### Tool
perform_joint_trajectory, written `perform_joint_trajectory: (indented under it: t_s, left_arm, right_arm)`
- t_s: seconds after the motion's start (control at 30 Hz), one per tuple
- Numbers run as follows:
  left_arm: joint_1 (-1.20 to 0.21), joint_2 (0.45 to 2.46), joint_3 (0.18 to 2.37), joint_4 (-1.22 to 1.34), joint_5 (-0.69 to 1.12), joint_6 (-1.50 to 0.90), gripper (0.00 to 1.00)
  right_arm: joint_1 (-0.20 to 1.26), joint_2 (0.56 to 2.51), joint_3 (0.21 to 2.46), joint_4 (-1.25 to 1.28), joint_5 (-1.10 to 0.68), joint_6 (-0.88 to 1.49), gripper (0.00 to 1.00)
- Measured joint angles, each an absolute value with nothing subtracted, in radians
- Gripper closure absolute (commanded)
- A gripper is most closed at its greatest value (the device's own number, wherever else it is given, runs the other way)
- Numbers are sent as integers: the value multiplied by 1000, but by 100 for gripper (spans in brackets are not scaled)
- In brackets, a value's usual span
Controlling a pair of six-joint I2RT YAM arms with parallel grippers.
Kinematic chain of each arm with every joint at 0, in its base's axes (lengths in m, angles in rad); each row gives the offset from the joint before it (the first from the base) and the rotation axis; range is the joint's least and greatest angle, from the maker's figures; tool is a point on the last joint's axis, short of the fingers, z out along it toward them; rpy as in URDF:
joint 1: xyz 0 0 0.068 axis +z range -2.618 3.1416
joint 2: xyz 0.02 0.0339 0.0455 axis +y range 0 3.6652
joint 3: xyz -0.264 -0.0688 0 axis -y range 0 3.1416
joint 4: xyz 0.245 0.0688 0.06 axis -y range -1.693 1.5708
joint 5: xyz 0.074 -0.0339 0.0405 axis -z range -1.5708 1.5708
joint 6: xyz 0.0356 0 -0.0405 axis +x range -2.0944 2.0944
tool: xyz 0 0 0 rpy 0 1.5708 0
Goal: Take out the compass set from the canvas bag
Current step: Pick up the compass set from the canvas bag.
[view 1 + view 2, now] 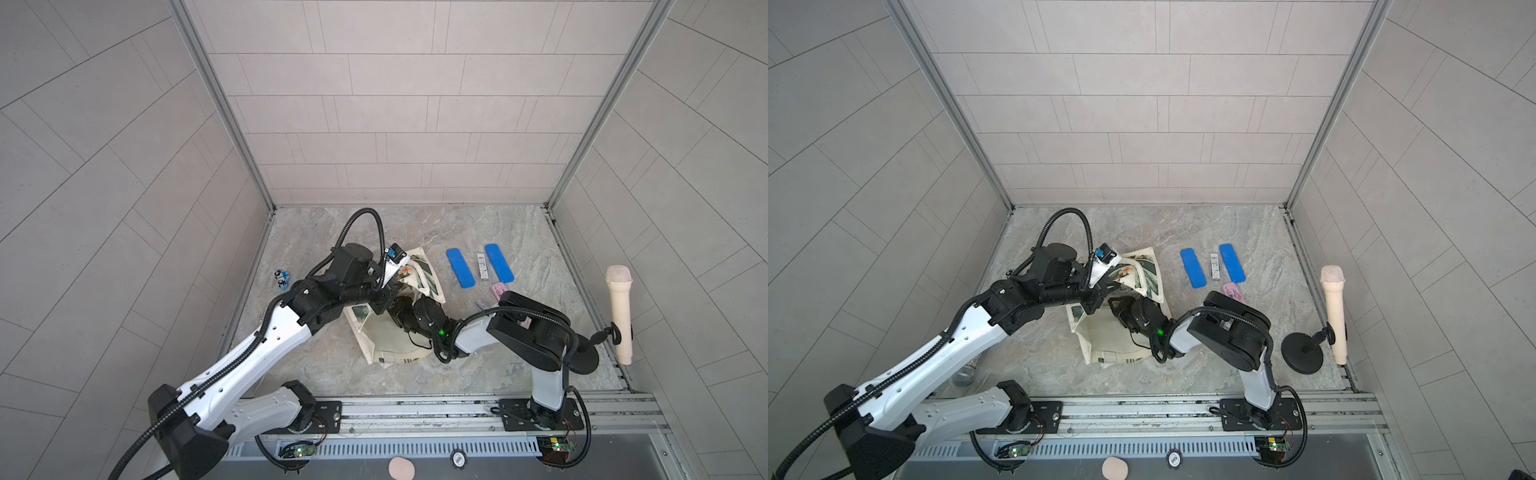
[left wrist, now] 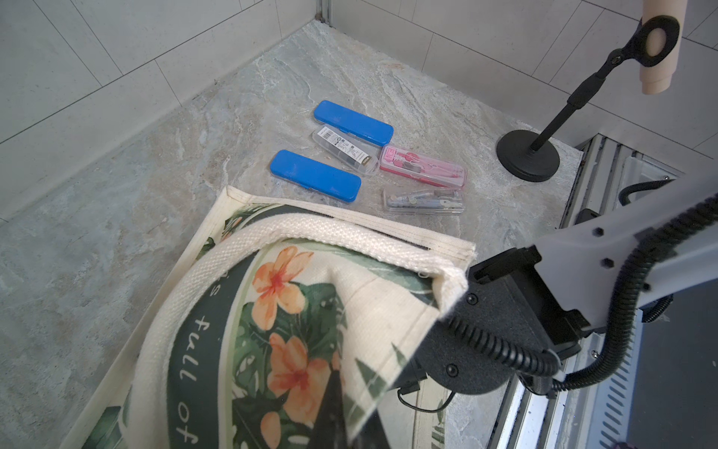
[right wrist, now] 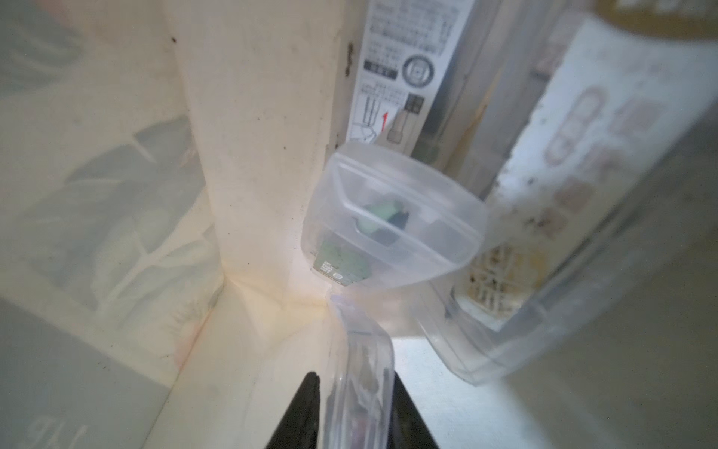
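Canvas bag (image 1: 384,338): cream with a leaf print, lying on the stone-look table (image 1: 519,232), mouth edge lifted.
Left gripper (image 1: 385,300): pressed together on the bag's upper cloth edge, holding it up.
Right gripper (image 3: 353,383): inside the bag, fingers pinching a slim clear case.
Compass set (image 3: 363,350): that pinched case, in the bag's corner, beside another clear case (image 3: 392,210).
Outside: two blue cases (image 1: 460,268) (image 1: 498,263) on the table beyond the bag.
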State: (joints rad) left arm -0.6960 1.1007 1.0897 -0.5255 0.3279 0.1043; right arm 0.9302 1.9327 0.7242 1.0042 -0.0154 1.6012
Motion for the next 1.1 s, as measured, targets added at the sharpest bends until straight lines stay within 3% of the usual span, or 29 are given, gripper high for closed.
perform_joint_trajectory:
  t_s: [0.53, 0.9, 1.1]
  left_arm:
    - [-697, 1134, 1137, -539, 203, 56, 100]
    - [-698, 1202, 1220, -574, 118, 17, 100]
    - [-701, 1198, 1218, -575, 113, 17, 100]
  right_arm:
    - [938, 1868, 734, 900, -19, 1537, 79]
    - [975, 1695, 780, 616, -22, 1398, 80]
    - [975, 1483, 826, 355, -28, 1290, 82]
